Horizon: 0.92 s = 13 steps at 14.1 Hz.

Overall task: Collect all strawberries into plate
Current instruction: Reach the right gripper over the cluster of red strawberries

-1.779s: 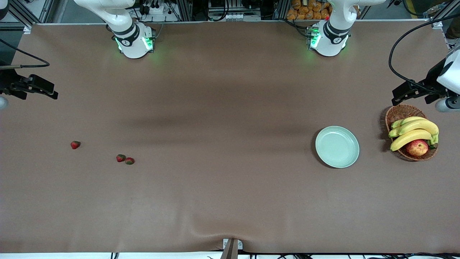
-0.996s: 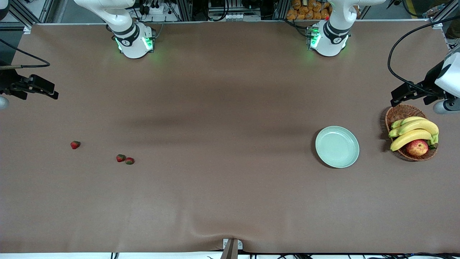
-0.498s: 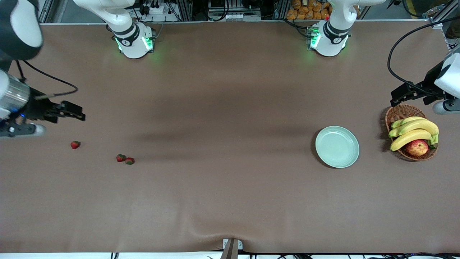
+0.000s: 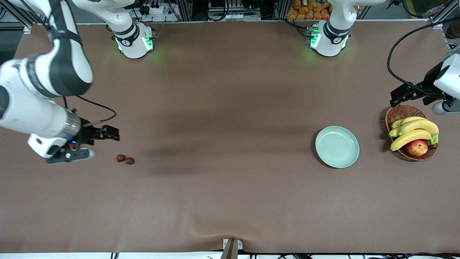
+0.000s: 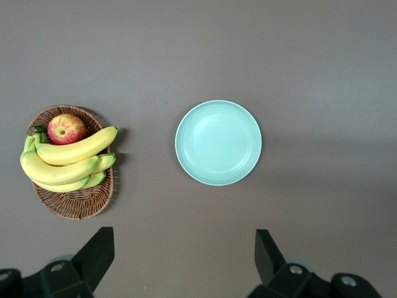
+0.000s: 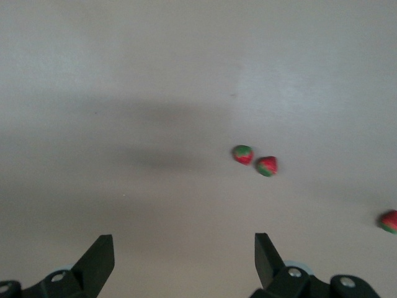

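Two strawberries (image 4: 121,158) (image 4: 129,160) lie touching side by side on the brown table toward the right arm's end. In the right wrist view they show as one strawberry (image 6: 243,154) and its neighbour (image 6: 267,166), with a third strawberry (image 6: 389,221) apart from them; the right arm hides that third one in the front view. My right gripper (image 4: 112,133) (image 6: 183,264) hangs open and empty over bare table beside the pair. The pale mint plate (image 4: 337,146) (image 5: 218,143) lies empty toward the left arm's end. My left gripper (image 4: 396,96) (image 5: 184,257) waits open and empty above the table by the basket.
A wicker basket (image 4: 399,112) (image 5: 71,202) with bananas (image 4: 413,131) and a red-yellow apple (image 4: 417,147) stands beside the plate at the left arm's end. The right forearm (image 4: 46,86) hangs over its end of the table. A cable (image 4: 402,46) loops above the basket.
The right arm has swung in from its end of the table and come down toward the strawberries, now covering the lone berry in the front view. The left arm has barely moved.
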Available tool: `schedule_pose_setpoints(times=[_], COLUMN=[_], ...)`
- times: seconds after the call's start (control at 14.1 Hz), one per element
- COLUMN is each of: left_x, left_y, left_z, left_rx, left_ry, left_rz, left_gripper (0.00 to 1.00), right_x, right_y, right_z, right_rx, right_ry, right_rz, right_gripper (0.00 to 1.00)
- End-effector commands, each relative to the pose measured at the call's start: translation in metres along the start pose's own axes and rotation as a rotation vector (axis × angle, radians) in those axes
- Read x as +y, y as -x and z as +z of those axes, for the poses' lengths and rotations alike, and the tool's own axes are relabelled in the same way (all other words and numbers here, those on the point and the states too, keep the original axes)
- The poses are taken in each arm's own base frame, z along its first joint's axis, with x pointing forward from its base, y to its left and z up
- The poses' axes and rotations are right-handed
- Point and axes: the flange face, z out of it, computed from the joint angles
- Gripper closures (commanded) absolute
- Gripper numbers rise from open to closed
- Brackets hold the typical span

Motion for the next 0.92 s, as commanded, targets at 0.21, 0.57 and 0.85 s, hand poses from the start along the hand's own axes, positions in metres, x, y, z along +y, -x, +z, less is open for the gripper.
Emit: schedule_pose_setpoints(times=[0.21, 0.57, 0.85], left_x=[0.0, 0.0, 0.001], left_y=[0.002, 0.001, 0.0], left_z=[-0.001, 0.0, 0.003], left_rx=[0.001, 0.0, -0.005], left_ry=[0.023, 0.023, 0.022], left_rz=[0.013, 0.013, 0.015], left_gripper=[0.0, 0.0, 0.0], right_x=[-0.008, 0.022, 0.027], right_y=[-0.01, -0.015, -0.022], right_z=[0.05, 0.089, 0.115], right_rx=[-0.071, -0.137, -0.122], right_ry=[0.005, -0.014, 0.061], right_rz=[-0.077, -0.166, -0.428], right_gripper=[0.0, 0.0, 0.0])
